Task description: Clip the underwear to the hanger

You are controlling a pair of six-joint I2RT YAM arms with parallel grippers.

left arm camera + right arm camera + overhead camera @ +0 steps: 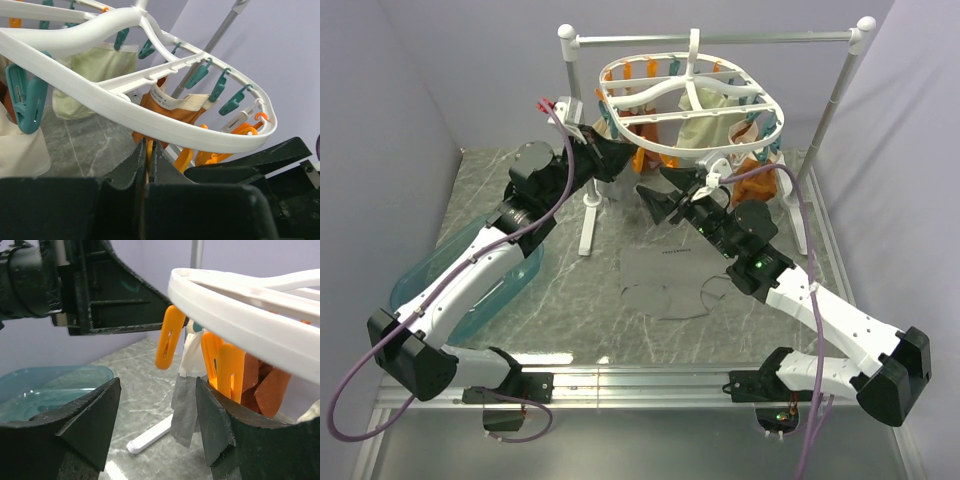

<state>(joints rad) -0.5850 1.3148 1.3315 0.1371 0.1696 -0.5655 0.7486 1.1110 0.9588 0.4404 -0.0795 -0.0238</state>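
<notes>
- Underwear (660, 272), limp mid-grey fabric briefs, lies flat on the marbled table (480, 200) between the arms.
- Left gripper (149, 142) pinches an orange plastic peg (148, 156) under the white oval hanger (150, 127).
- Right gripper (159, 390) gapes apart.

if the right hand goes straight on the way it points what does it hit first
Probably the grey cloth strip hanging below the hanger rim, off to the right, by the right-hand finger of the open right hand. The orange peg hangs higher, maybe nearer; depth unclear.
</notes>
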